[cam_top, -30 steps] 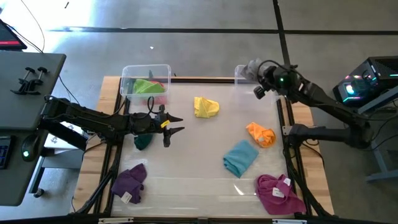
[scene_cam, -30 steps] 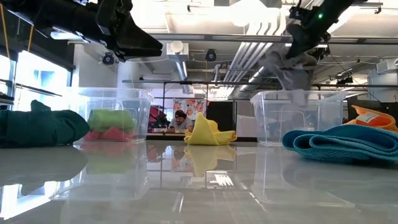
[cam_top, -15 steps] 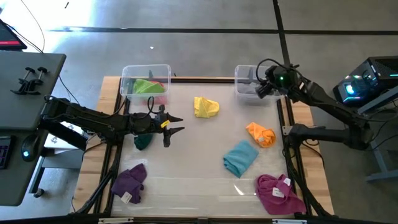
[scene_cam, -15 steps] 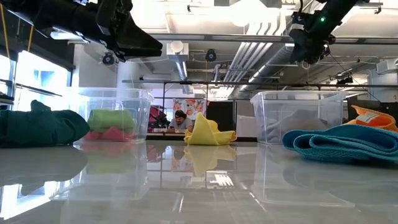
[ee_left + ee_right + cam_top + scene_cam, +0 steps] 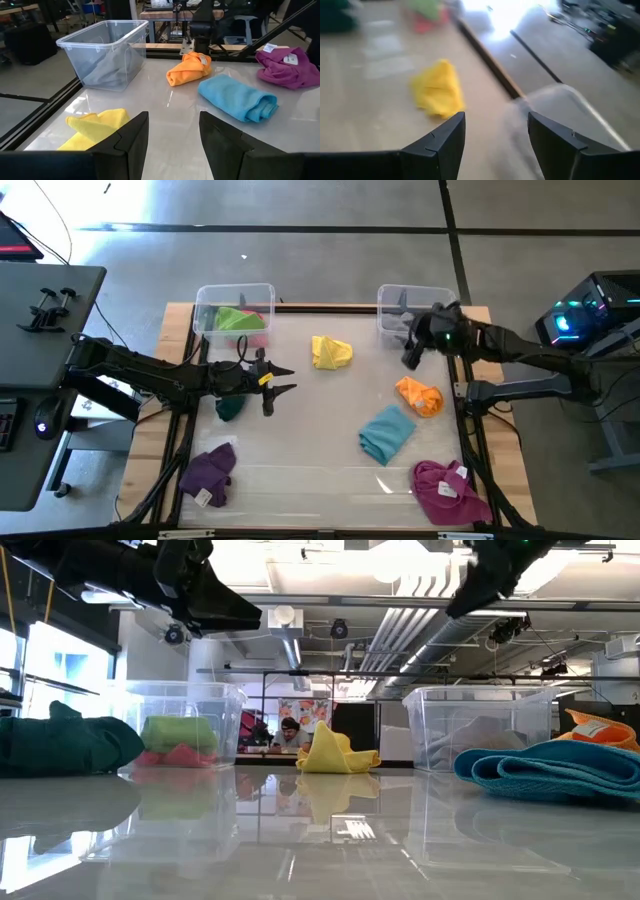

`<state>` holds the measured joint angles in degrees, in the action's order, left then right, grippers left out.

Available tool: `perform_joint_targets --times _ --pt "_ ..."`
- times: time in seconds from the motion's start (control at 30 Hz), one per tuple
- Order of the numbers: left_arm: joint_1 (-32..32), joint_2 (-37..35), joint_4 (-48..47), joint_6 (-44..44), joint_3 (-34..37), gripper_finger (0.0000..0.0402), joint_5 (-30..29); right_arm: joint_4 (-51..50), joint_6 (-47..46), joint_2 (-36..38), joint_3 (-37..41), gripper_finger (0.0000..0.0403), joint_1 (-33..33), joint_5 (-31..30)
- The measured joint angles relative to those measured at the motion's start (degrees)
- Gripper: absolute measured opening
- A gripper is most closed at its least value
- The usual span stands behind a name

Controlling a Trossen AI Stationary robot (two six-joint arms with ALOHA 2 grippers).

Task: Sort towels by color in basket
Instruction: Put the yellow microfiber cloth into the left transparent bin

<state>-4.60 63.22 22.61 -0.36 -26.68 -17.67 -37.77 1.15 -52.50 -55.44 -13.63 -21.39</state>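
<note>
Grippers are both shown open and empty: the right gripper (image 5: pixel 409 355) is held above the table beside the clear bin (image 5: pixel 388 298) at upper right, where the grey towel (image 5: pixel 107 67) lies; the left gripper (image 5: pixel 283 380) hovers at centre left. The yellow towel (image 5: pixel 331 352) lies at upper centre.

Robotics lab or workshop. Bare concrete floor (image 5: pixel 330 255) surrounded wooden-edged table (image 5: pixel 330 308); exposed ceiling ducts (image 5: pixel 400 635) and pipes ran overhead; lit computer tower (image 5: pixel 585 315) stood at right; person (image 5: pixel 290 733) sat far behind table.
</note>
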Motion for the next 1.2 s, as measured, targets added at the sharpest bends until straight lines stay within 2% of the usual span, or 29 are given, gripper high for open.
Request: perform_joint_targets --times 0.13,0.37,0.63,0.83,0.93,1.2 --pt "0.0 0.0 -0.02 0.04 0.0 0.0163 -1.12 2.53 -1.56 0.06 0.75 0.0209 8.08 0.16" --pt "0.02 0.0 0.1 0.59 0.0 0.0163 -1.27 22.84 -1.62 0.38 13.51 0.0209 20.65 0.61" --pt "0.96 1.51 2.24 6.08 -0.52 0.0163 -8.15 47.71 -7.31 -1.38 28.72 0.0209 26.64 0.24" --pt "4.6 9.85 0.53 8.38 -6.49 0.0163 -8.09 61.9 -8.25 -4.67 34.96 0.0209 27.67 -2.01" --pt "7.08 15.07 -0.15 8.5 -9.9 0.0164 -6.11 62.92 -8.66 -6.45 35.01 0.0209 27.67 -3.51" --pt "13.78 27.22 -2.95 5.09 -17.92 0.0185 5.51 64.95 -8.67 -9.78 35.01 0.0209 27.65 -3.61"
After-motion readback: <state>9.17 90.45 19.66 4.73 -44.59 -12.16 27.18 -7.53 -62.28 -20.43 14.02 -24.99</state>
